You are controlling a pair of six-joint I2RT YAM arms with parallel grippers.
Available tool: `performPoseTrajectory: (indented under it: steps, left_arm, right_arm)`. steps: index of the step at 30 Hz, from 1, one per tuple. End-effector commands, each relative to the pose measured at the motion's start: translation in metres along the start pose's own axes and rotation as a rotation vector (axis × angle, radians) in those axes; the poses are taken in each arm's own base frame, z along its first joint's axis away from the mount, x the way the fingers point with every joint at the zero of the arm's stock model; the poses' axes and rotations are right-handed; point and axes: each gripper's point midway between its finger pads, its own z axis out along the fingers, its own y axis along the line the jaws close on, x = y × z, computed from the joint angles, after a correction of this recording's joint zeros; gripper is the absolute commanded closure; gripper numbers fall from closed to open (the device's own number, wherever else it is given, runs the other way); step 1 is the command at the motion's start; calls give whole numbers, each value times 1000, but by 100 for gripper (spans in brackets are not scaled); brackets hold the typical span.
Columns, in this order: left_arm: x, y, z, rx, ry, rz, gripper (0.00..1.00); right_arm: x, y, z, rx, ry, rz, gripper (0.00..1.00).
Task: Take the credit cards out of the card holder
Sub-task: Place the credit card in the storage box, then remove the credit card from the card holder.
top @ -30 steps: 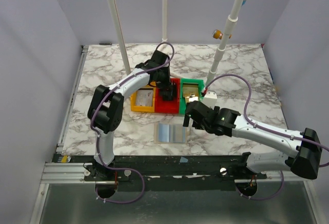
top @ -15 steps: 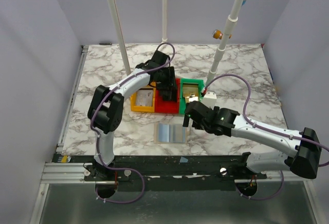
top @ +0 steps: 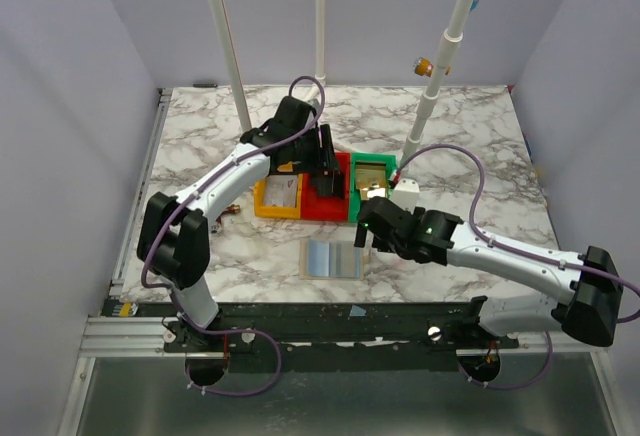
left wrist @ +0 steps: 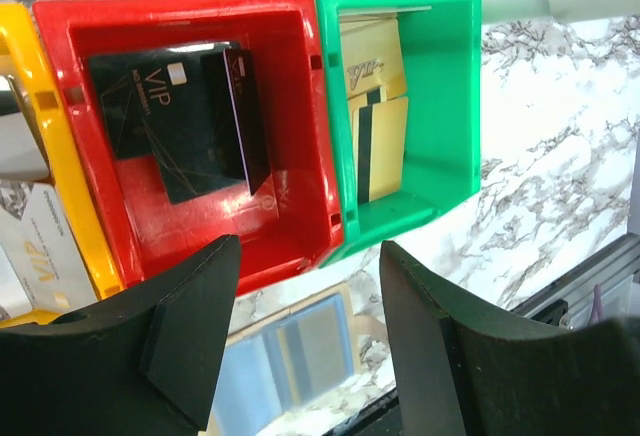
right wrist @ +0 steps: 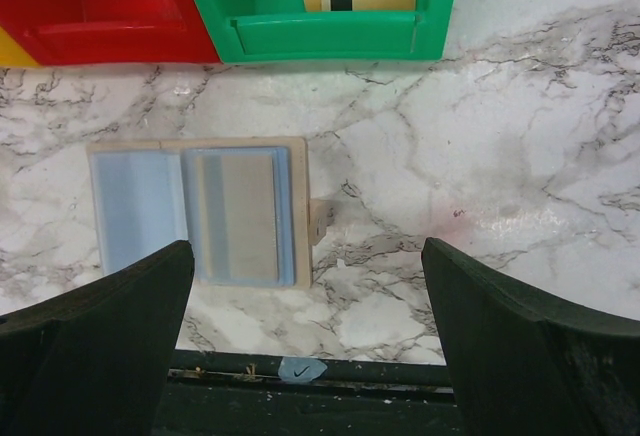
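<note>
Hovered the left gripper, jaws apart and empty, over the red tray with a black card, gold cards in the green tray beside it, and the right gripper, wide and empty, above the open holder on the counter.

Bare marble table surrounds the open card holder; trays stand just beyond it.

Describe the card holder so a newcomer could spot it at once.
On the marble table, a yellow tray, a red tray and a green tray stand in a row. The card holder lies open on the marble between them and the table's near edge. Unlike those walled trays, it is thin, pale blue with tan trim.
</note>
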Motion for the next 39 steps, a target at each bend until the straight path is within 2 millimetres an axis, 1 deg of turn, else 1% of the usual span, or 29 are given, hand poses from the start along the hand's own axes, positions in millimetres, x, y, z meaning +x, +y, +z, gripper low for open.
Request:
performPoseTrajectory:
  steps: [1,5,12,18,23,26,28,31,34,37,39]
  left_arm:
    - [10,-5,-19,31,-16,10,40]
    - [25,-3,-33,42,-18,17,40]
    - [64,9,-53,49,0,23,40]
    - [98,20,-62,58,22,13,40]
    - [124,28,-65,65,48,9,40]
    - [137,27,-63,78,72,6,40]
    - [146,21,-60,96,93,14,40]
    - [160,11,-52,118,131,17,40]
    - [170,2,-41,140,164,0,41]
    - [176,-8,-33,166,187,-4,42]
    - [180,-14,-27,176,207,-2,45]
  right_arm:
    - [1,3,6,0,-1,11,0]
    - [3,5,9,-4,4,5,0]
    - [6,13,14,-26,16,1,0]
    - [15,20,21,-40,48,-8,0]
    - [19,23,26,-41,65,-17,0]
    - [21,24,28,-41,68,-16,0]
    - [21,23,28,-37,66,-13,0]
    - [18,16,27,-12,47,-1,0]
    - [13,8,21,6,21,24,0]
    - [7,0,14,5,-9,57,0]
    - [6,-4,10,6,-19,70,0]
